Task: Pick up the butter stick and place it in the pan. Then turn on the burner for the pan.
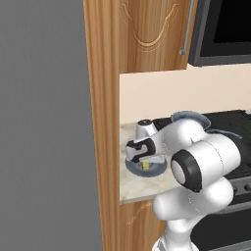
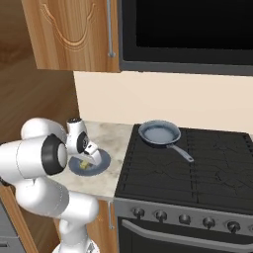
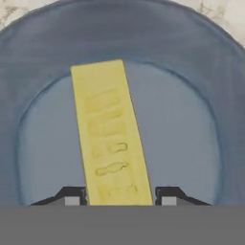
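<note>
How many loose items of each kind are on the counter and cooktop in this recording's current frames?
Butter stick: 1
Plate: 1, under the butter stick
Pan: 1, on the cooktop
Total: 3

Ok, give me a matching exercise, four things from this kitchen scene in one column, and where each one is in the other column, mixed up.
Things:
1. butter stick
2. pan
3. plate
4. claw

Places:
A. on the black cooktop, at a back burner
B. on the stone counter, left of the cooktop
C. lying on the plate
D. down at the plate, a finger on each side of the butter stick

Pairs: 1-C, 2-A, 3-B, 4-D
</note>
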Robot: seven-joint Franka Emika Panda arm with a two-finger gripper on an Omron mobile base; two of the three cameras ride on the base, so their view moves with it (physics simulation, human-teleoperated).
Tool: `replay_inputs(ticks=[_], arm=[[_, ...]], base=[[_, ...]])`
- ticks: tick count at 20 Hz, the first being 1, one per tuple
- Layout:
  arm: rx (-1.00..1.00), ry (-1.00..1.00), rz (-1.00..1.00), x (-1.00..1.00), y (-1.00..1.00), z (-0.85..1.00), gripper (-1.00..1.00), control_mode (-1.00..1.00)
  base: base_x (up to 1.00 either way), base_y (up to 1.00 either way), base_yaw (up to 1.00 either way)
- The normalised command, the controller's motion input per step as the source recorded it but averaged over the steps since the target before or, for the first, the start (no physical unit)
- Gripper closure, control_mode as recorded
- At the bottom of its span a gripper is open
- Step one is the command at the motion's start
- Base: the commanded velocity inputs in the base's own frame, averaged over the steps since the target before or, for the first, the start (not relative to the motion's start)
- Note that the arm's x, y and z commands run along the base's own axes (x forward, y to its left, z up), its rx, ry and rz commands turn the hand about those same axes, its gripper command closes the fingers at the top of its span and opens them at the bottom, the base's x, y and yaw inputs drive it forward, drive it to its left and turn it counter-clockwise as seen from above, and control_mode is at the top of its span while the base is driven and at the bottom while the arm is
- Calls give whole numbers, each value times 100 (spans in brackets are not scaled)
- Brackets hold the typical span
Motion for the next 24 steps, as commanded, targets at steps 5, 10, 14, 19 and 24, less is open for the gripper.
replay_inputs(ticks=[5,10,14,19,24], arm=[[0,-7,0,-4,-14,-8,100,-100],[-5,-28,0,-22,-36,39,100,-100],[-6,-26,-3,-19,-45,60,100,-100],[-4,-13,-6,-2,-55,69,100,-100],[-2,-8,-6,0,-60,67,100,-100]], base=[[0,0,0],[0,0,0],[0,0,0],[0,0,0],[0,0,0]])
